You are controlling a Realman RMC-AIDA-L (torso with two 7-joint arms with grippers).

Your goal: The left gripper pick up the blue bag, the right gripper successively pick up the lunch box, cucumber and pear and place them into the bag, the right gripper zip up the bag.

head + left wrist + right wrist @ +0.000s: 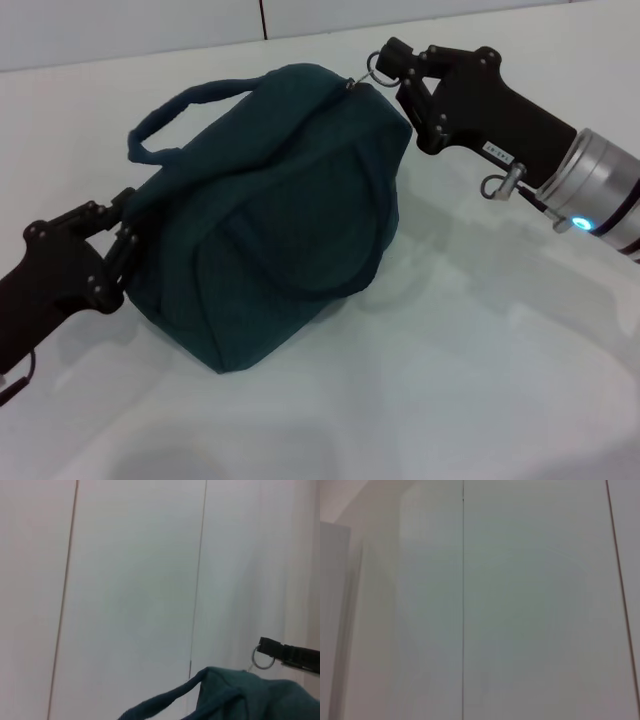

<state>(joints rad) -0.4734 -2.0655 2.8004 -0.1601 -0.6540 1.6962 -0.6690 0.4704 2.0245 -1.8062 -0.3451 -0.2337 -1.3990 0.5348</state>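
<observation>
Bag (280,215) on desk (480,330), zipped | left tool (118,240) pinching bag's near-left end | right tool (385,68) pinching zipper ring (378,66) at far end | risk: overpull tips bag, ring slips

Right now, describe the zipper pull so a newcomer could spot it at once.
Start at the blue bag lying on the white table, then follow its top edge to the far end, on the robot's right. There the right gripper has its fingers closed on the zipper pull, a small metal ring. It is the only shiny metal part on the bag.
</observation>
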